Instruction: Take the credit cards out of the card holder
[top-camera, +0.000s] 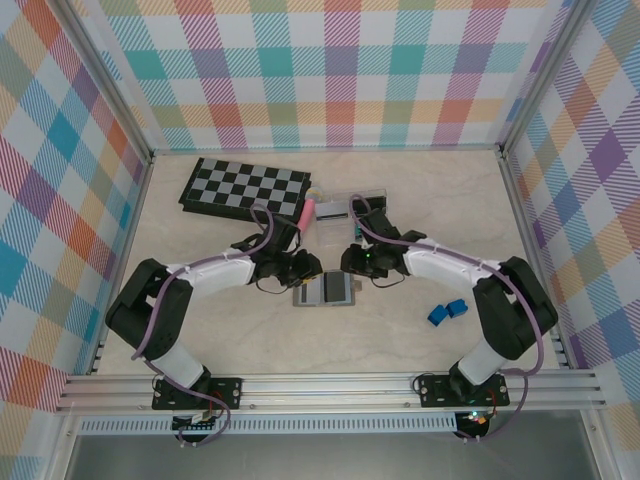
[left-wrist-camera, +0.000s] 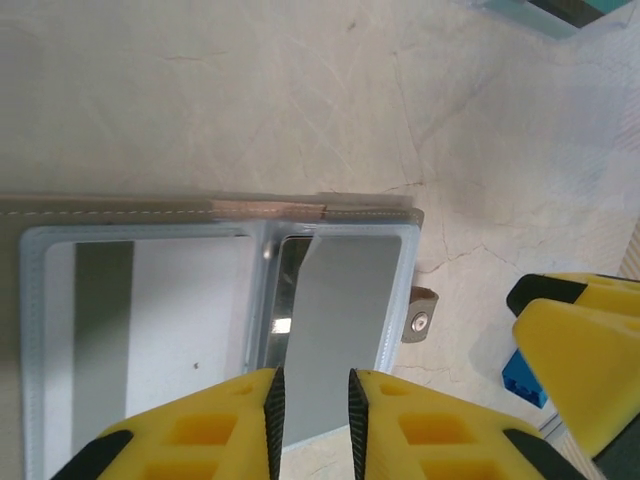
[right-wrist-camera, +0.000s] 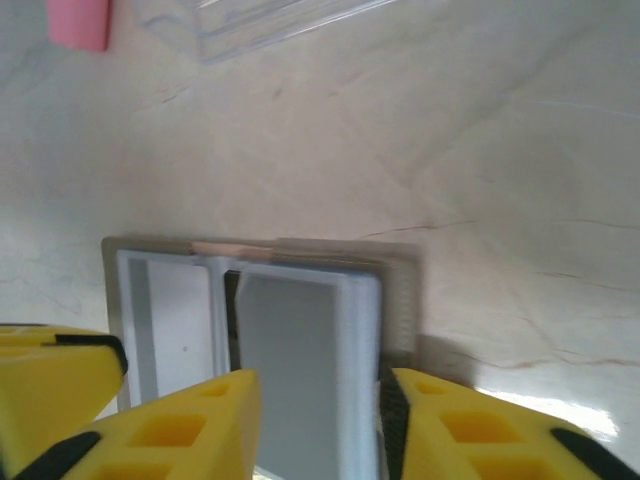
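Holder (top-camera: 325, 291) is laid open and flat on the table (top-camera: 420, 190), near the clear box (top-camera: 350, 212), on the side of that box towards the arm bases. Two framed pockets are seen side by side, with a small snap tab (left-wrist-camera: 422, 322) at one edge. A grey card (left-wrist-camera: 340, 310) is seen skewed in the pocket next to the tab, its end lying within the frame. The left gripper (left-wrist-camera: 312, 400) is held over that end, with its fingers narrowly apart and the card seen in the gap; whether the card is clamped cannot be told. The right gripper (right-wrist-camera: 320, 400) is held at the holder with its fingers spread, and a pocket frame is seen between them. A checkered board (top-camera: 245, 187) is laid left of the box, and a pink block (top-camera: 308, 213) just beside the box. Two blue pieces (top-camera: 448, 311) are found well apart from the box, to its right and nearer the bases.
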